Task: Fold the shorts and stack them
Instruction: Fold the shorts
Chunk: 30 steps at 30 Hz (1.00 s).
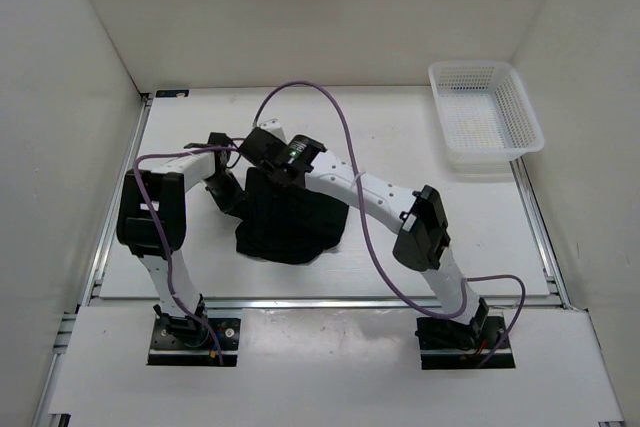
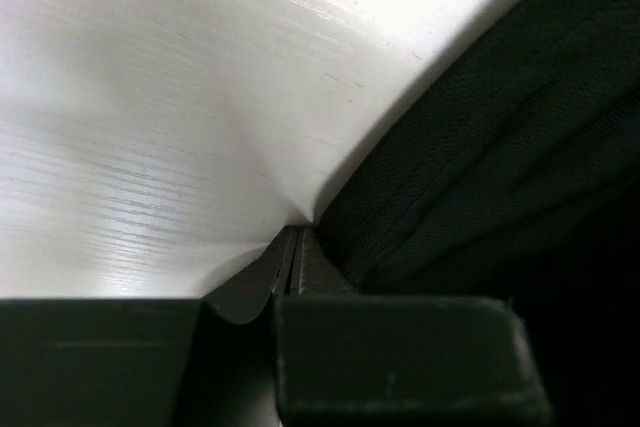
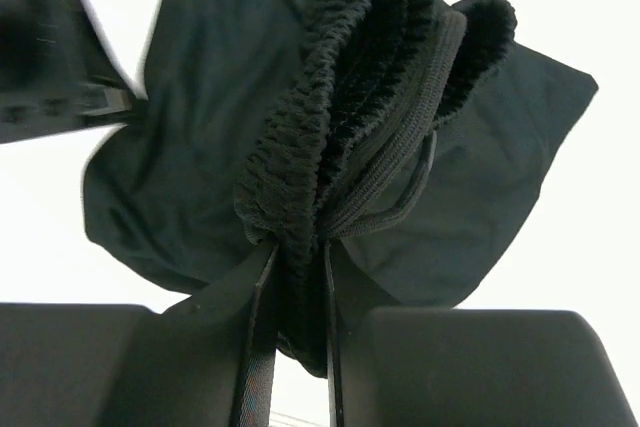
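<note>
The black shorts (image 1: 295, 222) lie bunched in the middle of the table. My right gripper (image 1: 264, 151) is at their far edge. In the right wrist view it (image 3: 298, 257) is shut on the gathered elastic waistband (image 3: 330, 97), and the rest of the shorts (image 3: 200, 147) hangs beyond it with the thin drawstring (image 3: 420, 182) looping beside it. My left gripper (image 1: 228, 197) is at the shorts' left edge. In the left wrist view it (image 2: 296, 237) is shut, with the shorts (image 2: 480, 157) drawn to a corner at its tips. It also shows in the right wrist view (image 3: 60, 87).
A white mesh basket (image 1: 485, 117) stands at the far right corner of the white table (image 1: 400, 117). White walls close in the left, back and right sides. Purple cables arc over both arms.
</note>
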Available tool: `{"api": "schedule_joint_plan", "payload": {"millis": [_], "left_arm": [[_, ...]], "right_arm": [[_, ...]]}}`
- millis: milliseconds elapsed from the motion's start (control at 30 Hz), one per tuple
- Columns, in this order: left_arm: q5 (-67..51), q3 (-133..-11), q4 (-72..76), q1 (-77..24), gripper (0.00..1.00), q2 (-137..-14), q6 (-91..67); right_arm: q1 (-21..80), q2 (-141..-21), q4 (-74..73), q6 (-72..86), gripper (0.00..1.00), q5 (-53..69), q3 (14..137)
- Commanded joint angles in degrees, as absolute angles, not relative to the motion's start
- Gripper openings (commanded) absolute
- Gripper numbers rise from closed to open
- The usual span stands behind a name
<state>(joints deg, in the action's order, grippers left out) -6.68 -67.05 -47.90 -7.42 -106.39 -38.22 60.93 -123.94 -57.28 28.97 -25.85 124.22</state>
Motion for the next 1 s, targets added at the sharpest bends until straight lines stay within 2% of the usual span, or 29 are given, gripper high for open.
{"api": "schedule_joint_plan", "payload": {"millis": [0, 67, 133, 167, 200, 233, 300, 367, 400, 567, 733, 800, 867, 967], "left_arm": [[-5.9, -65.1, -45.6, -7.9, 0.1, -104.9, -38.4], [-5.9, -64.6, -45.6, -7.4, 0.1, -104.3, -37.8], [-6.9, -64.6, -45.6, -6.2, 0.1, -103.5, -37.8], [-6.9, -64.0, -45.6, -4.8, 0.1, -102.1, -37.1], [-7.5, -64.0, -46.3, -4.0, 0.1, -101.3, -36.6], [-7.5, -64.0, -46.3, -3.2, 0.1, -100.6, -36.6], [-6.8, -64.0, -48.2, -1.2, 0.15, -97.9, -35.9], [-5.1, -65.2, -51.0, 0.0, 0.21, -96.3, -35.2], [-4.3, -67.0, -52.1, 1.0, 0.25, -94.7, -34.5], [2.4, -72.8, -58.2, 2.5, 0.37, -90.0, -31.5], [-1.7, -74.4, -58.7, -3.4, 0.5, -86.2, -24.8], [-4.0, -74.4, -58.7, -6.4, 0.64, -86.2, -24.2], [-4.0, -73.0, -58.2, -10.0, 0.71, -87.4, -24.2], [-5.3, -71.5, -56.1, -11.8, 0.72, -91.1, -24.7]], "right_arm": [[62.1, -126.8, -56.3, 27.6, 0.0, -24.0, 130.0], [62.1, -128.1, -54.4, 26.9, 0.0, -19.4, 131.8], [62.1, -127.3, -50.1, 24.9, 0.22, -11.4, 130.8], [62.1, -124.5, -47.2, 23.9, 0.39, -7.3, 126.6], [62.1, -122.9, -42.5, 23.3, 0.8, -4.6, 124.3], [62.1, -121.1, -40.9, 23.3, 0.88, -3.4, 122.1], [62.1, -116.2, -38.1, 23.8, 0.92, -3.3, 116.0], [60.7, -109.8, -36.3, 24.6, 0.92, -3.3, 110.7], [60.6, -107.3, -34.6, 25.4, 0.92, -5.8, 104.2], [55.7, -91.0, -32.2, 30.0, 0.86, -10.4, 84.5], [47.6, -81.7, -32.2, 36.2, 0.86, -9.8, 68.9], [45.6, -81.0, -32.2, 37.0, 0.87, -8.3, 66.6], [43.4, -81.0, -32.2, 37.0, 0.89, -6.7, 65.5], [42.1, -83.0, -32.2, 37.0, 0.89, -4.8, 66.3]]}}
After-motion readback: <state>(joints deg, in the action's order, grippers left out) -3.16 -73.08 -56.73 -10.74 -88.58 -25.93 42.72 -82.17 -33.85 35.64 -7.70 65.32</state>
